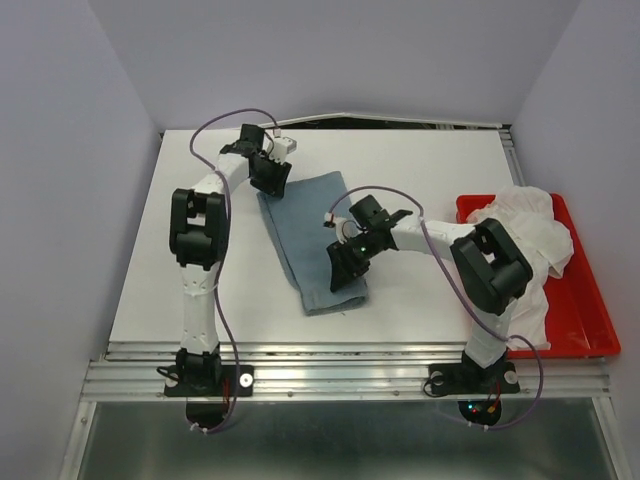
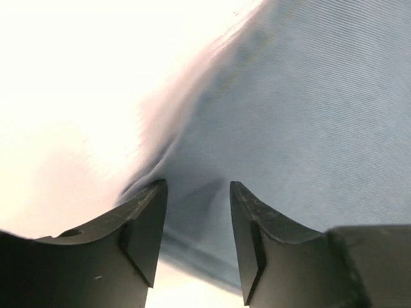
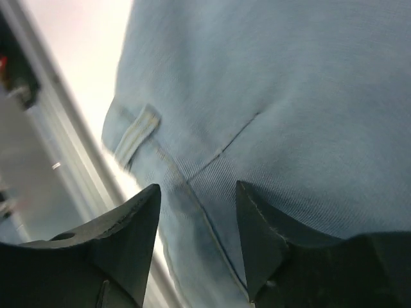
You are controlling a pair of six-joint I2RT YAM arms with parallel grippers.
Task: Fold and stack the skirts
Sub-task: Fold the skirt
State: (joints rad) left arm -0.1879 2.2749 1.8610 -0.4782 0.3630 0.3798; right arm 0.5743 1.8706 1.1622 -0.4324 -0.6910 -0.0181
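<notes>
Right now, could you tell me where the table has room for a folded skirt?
Bare table: right of the skirt, beyond the red tray, and between the left arm and the skirt. Crowded: the tray, heaped with white cloth, and the skirt, under the left pincer and right pincer.
</notes>
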